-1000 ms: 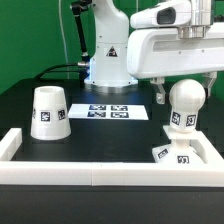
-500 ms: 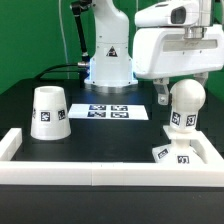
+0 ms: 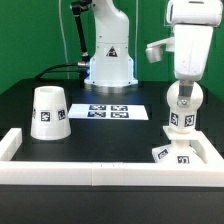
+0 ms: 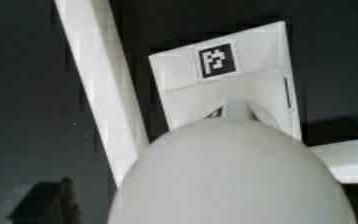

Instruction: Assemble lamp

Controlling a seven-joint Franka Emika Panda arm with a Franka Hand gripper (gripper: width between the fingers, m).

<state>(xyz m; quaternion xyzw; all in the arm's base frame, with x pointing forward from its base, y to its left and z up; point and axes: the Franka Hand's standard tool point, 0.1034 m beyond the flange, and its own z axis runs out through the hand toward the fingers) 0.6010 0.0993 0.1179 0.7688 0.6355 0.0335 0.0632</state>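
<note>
The ball-shaped bulb (image 3: 184, 103) stands upright with its neck on the small square tagged base (image 3: 178, 153), at the exterior view's right. My gripper (image 3: 183, 90) hangs straight down over the bulb's top, with its fingers close around the ball. They are still open and do not grip it. In the wrist view the bulb (image 4: 226, 170) fills the foreground between the fingers, and the base (image 4: 229, 75) with one tag shows beyond it. The cone-shaped shade (image 3: 48, 112) stands alone at the exterior view's left, wide end down.
The marker board (image 3: 108, 111) lies flat in the middle, in front of the arm's pedestal (image 3: 110, 65). A long white border bar (image 3: 100, 173) runs along the front and turns back at both ends. It also shows in the wrist view (image 4: 108, 90).
The wrist has turned a little over an eighth of a turn over the bulb: the hand showed broadside before and now shows narrow. Bulb, base and shade stand where they were.
</note>
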